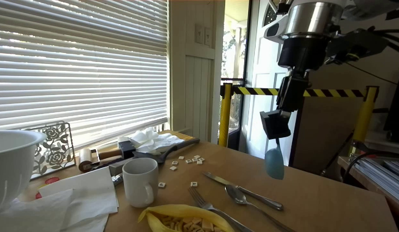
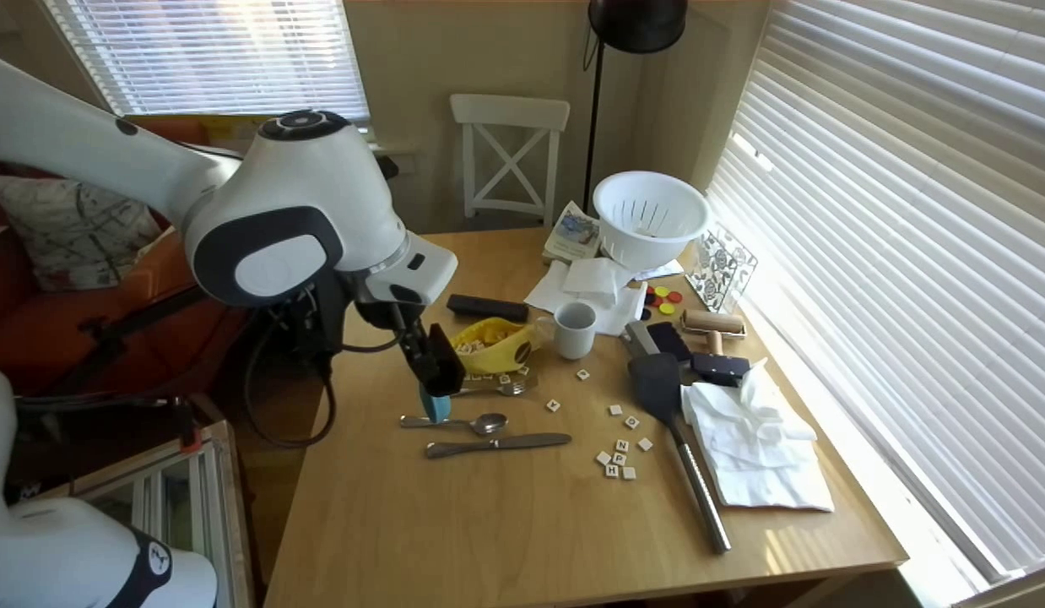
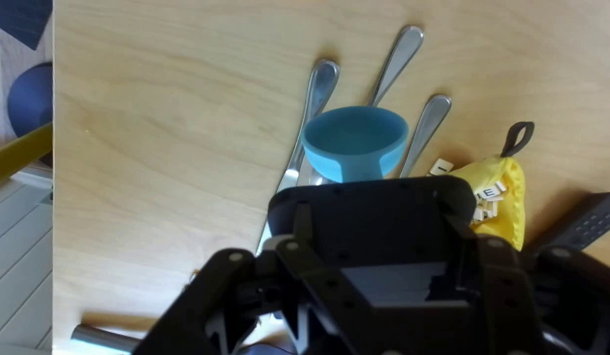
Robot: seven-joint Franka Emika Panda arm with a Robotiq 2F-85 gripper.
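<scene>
Gripper (image 1: 285,111) clamping black block (image 1: 275,125), blue scoop (image 1: 274,163) beneath

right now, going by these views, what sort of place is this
Probably a room in a home, perhaps a dining area: a mug stands on a wooden table, with a white chair and a patterned cushion beyond.

Blue scoop (image 1: 274,163) hanging bowl-end down above table (image 1: 328,203), seemingly fixed to black block (image 1: 275,125).
</scene>
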